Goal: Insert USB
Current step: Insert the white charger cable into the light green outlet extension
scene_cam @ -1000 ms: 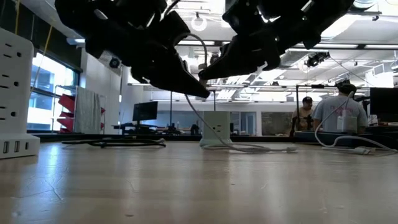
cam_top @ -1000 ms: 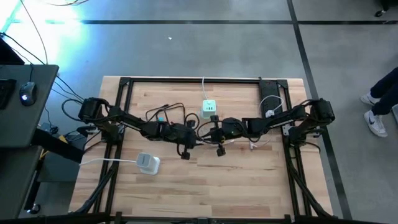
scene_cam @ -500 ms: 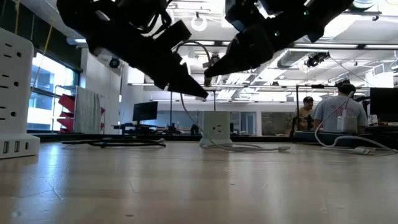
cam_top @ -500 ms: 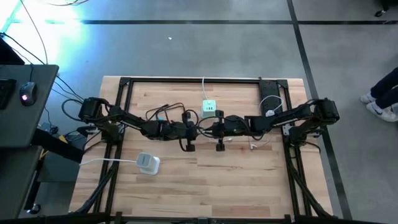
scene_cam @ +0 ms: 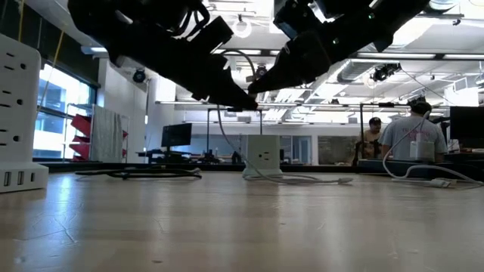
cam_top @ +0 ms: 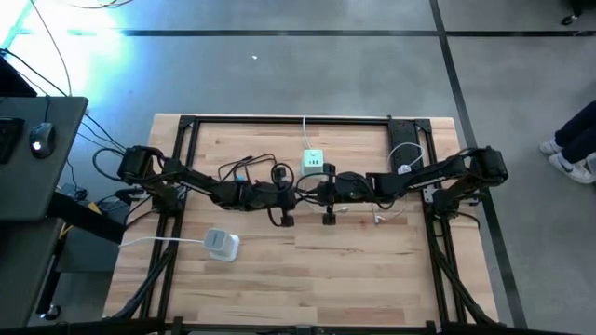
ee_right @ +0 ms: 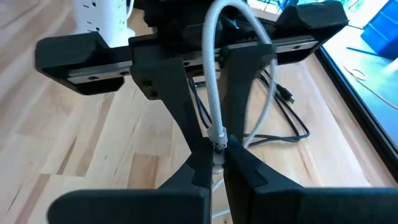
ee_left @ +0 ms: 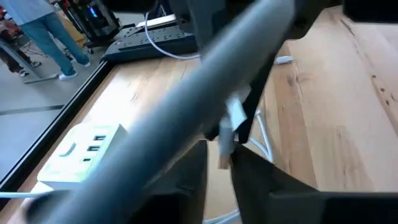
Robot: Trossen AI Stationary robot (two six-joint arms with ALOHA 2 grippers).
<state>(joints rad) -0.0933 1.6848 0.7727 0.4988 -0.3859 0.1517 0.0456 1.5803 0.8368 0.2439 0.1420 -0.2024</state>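
Observation:
My two grippers meet tip to tip above the middle of the table, my left gripper (cam_top: 298, 193) coming from the left and my right gripper (cam_top: 310, 192) from the right. Both are shut on a white USB plug (ee_left: 234, 116) at the end of a braided white cable (ee_right: 214, 74), which loops up and away over the left gripper. In the low view the fingertips meet (scene_cam: 253, 98) well above the tabletop. A white power cube with USB ports (cam_top: 313, 161) stands on its base just beyond them, toward the far edge; it also shows in the left wrist view (ee_left: 81, 152). My left gripper pinches the plug's metal tip end (ee_left: 222, 158) between its two fingers, coming slanting down from the table's left. The plug is lifted clear of the table. My right gripper's fingers stand right against the same spot. My right gripper pinches the plug just below the cable's strain relief (ee_right: 216, 142) between its two fingers, coming slanting down from the table's right. The cable rises from the hold and arcs away. The plug is clear of the table.
A tall white power tower (cam_top: 221, 244) stands near the left front, close at the low view's left edge (scene_cam: 19, 113). Black cables (cam_top: 247, 167) lie left of the cube, and a white cable (cam_top: 405, 154) lies at the right. People stand in the room behind.
Both grippers have gone a little toward the far edge. My left gripper has risen until its fingertips meet my right gripper's at the plug, and the hanging cable has swung along with them.

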